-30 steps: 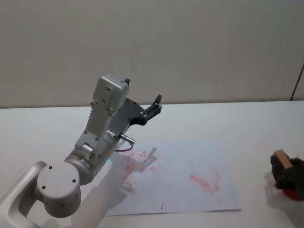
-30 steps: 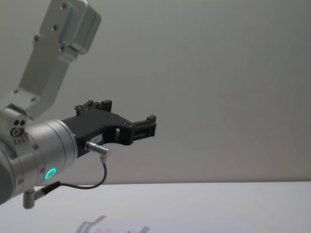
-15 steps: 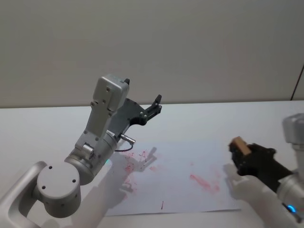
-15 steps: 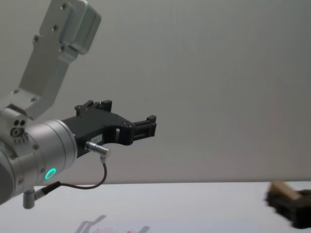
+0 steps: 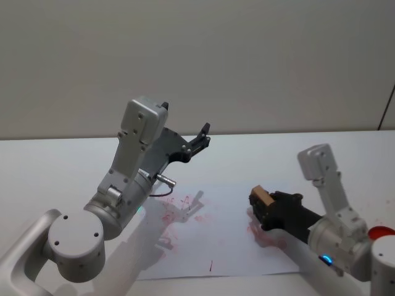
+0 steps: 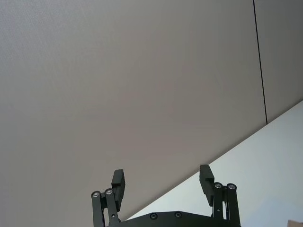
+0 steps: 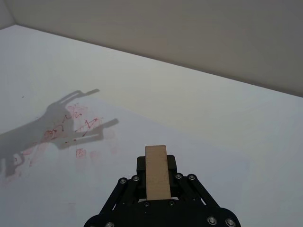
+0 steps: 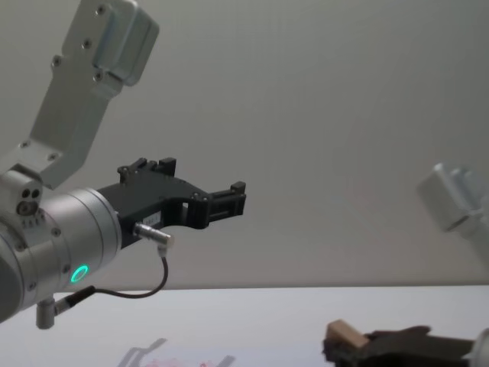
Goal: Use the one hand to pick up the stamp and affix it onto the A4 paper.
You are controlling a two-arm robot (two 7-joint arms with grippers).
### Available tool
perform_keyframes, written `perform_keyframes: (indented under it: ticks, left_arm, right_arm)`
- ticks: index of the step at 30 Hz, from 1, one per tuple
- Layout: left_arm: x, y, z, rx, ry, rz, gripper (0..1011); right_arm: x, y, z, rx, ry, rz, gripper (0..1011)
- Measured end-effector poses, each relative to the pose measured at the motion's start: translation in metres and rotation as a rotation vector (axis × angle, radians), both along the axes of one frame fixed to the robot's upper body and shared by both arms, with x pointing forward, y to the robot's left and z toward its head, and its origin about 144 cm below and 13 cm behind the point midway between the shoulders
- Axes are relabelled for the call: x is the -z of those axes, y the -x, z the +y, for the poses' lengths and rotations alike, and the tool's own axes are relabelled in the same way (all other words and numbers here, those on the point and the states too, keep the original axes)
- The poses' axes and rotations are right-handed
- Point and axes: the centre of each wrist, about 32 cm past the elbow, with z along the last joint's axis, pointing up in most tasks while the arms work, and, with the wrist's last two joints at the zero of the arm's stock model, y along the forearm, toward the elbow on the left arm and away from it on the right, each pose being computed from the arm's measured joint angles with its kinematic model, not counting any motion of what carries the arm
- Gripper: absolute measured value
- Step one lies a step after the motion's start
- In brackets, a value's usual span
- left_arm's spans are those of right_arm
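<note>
Entry: right gripper (image 5: 260, 208) pinching stamp (image 5: 265, 197) above A4 paper (image 5: 228, 243), 3 o'clock side; should descend flat and press squarely; left gripper (image 6: 161, 179) spread, parked aloft.

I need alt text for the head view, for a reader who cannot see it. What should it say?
The right gripper holds a wooden stamp over the right part of an A4 paper with red marks, lying on a white table. The left gripper is raised and open at the left.
</note>
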Motion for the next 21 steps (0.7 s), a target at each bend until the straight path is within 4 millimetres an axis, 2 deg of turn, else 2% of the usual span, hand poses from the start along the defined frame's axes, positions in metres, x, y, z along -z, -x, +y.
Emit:
perform_keyframes:
  ticks: [9, 21]
  left_arm:
    - [0.0, 0.0, 0.0, 0.0, 0.0, 0.0, 1001]
    - [0.0, 0.0, 0.0, 0.0, 0.0, 0.0, 1001]
  right_arm:
    - [0.01, -0.009, 0.014, -0.029, 0.048, 0.037, 220]
    - [0.015, -0.008, 0.016, -0.017, 0.078, 0.066, 220]
